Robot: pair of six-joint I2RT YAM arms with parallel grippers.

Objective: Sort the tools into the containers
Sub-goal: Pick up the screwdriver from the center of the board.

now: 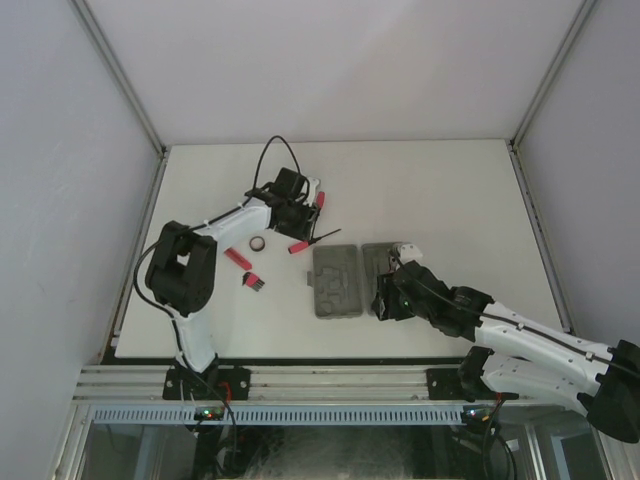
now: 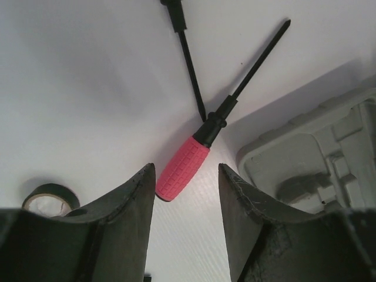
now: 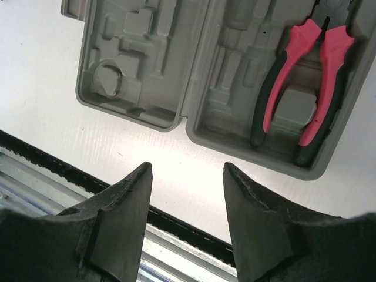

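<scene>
Right wrist: pliers in tray

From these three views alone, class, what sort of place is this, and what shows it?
Most likely a robotics lab test cell: a flat white tabletop boxed in by plain white panels, with the white left arm and right arm bolted to a ribbed aluminium rail.

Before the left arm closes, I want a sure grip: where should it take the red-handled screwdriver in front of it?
Grip the red-handled screwdriver across its ribbed red handle, coming from the butt end, which points at the open left gripper. It lies flat, and the tip of a second screwdriver crowds its thin shaft near the collar.
</scene>
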